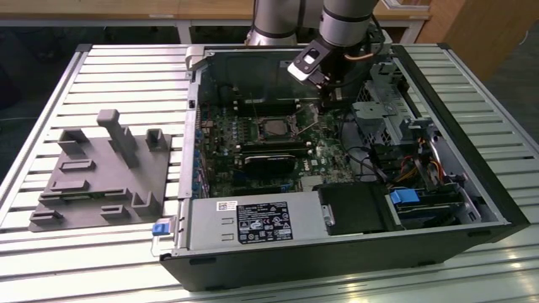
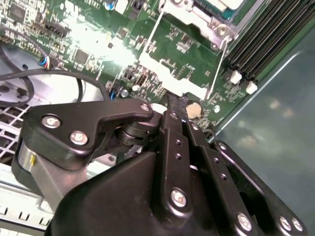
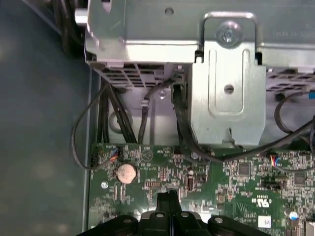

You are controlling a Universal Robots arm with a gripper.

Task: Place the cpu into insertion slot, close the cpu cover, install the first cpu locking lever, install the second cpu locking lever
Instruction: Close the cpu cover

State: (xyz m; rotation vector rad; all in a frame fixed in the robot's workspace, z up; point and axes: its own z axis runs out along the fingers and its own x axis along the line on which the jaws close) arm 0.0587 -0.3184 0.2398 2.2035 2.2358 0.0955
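Tool (image 1: 331,98), fingers pinched together, hangs at about two o'clock of the insertion slot (image 1: 274,129); dip too low and it clips the raised locking lever (image 2: 218,66).

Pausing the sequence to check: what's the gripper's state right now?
Black two-finger gripper: shut, holding nothing, poised over the green circuit board.

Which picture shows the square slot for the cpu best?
The exterior view: the whole insertion slot sits in plain sight on the green board. The second wrist view catches one corner of it. The first wrist view looks at the coin battery instead.
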